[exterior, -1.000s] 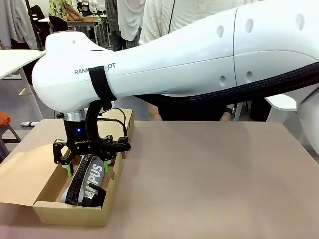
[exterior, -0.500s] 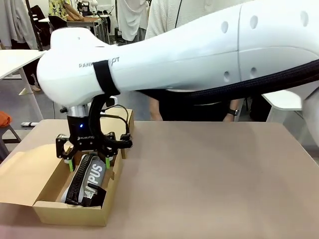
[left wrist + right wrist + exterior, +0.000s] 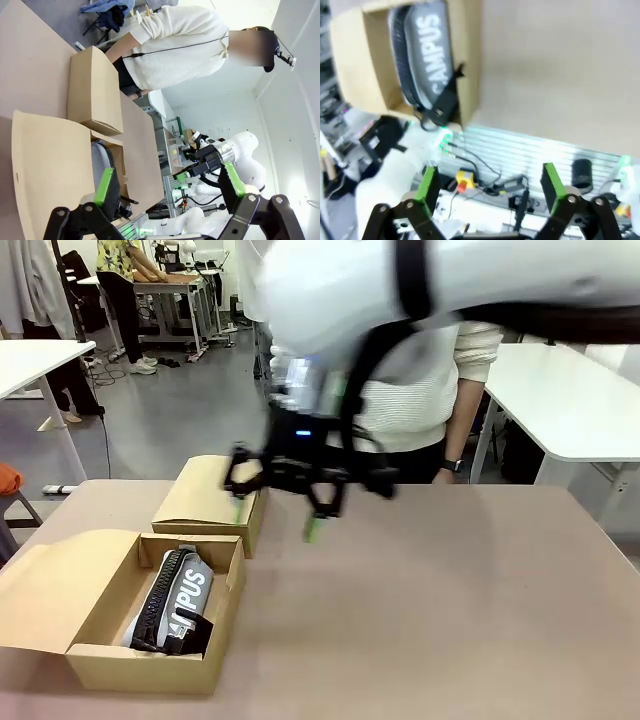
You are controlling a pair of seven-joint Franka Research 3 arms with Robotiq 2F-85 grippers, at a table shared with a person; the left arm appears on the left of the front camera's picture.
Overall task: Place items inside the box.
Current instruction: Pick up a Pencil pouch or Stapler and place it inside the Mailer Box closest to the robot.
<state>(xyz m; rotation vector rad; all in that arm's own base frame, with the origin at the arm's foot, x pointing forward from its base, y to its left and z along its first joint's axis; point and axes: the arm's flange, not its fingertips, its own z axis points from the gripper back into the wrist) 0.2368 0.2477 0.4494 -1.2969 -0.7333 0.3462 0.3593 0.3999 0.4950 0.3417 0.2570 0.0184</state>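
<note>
One pouch (image 3: 186,588) and one stapler (image 3: 188,636) lie in the open box (image 3: 140,672), one closed box (image 3: 205,495) behind it; the left gripper's (image 3: 168,177) and right gripper's (image 3: 489,179) two fingers each stand apart, empty.

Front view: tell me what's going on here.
The grey CAMPUS pencil pouch lies inside the open cardboard box, with a black item, apparently the stapler, at its near end. The right gripper hangs open and empty above the table, beside the closed narrower box. The left gripper is open too, holding nothing. A person stands at the far side of the table.
</note>
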